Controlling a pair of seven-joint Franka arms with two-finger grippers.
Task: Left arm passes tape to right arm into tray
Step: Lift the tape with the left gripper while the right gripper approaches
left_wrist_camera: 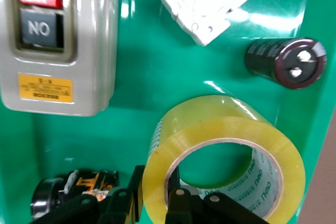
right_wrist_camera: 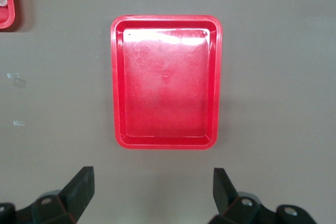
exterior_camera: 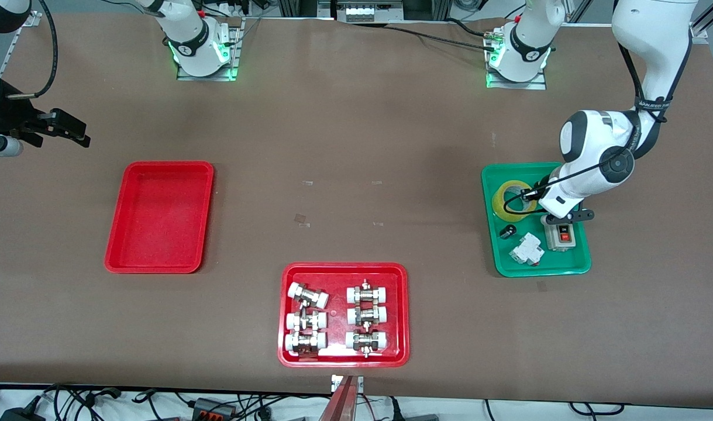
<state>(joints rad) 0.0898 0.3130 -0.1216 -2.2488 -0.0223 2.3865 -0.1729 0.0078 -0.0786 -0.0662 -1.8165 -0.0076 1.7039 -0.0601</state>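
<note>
The green plastic tray (exterior_camera: 572,266) holds the translucent yellow tape roll (left_wrist_camera: 226,156), a beige switch box (left_wrist_camera: 58,40), a white breaker (left_wrist_camera: 210,3) and a black capacitor (left_wrist_camera: 286,61). The left gripper (left_wrist_camera: 157,203) straddles the roll's wall, closed on it. The right gripper (right_wrist_camera: 152,190) waits wide open and empty over the brown counter (exterior_camera: 344,146) beside the plain red plastic tray (exterior_camera: 113,257).

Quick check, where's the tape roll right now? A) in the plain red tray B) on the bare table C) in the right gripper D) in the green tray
D: the tape lies in the green tray, the left gripper's fingers straddling its wall.
</note>
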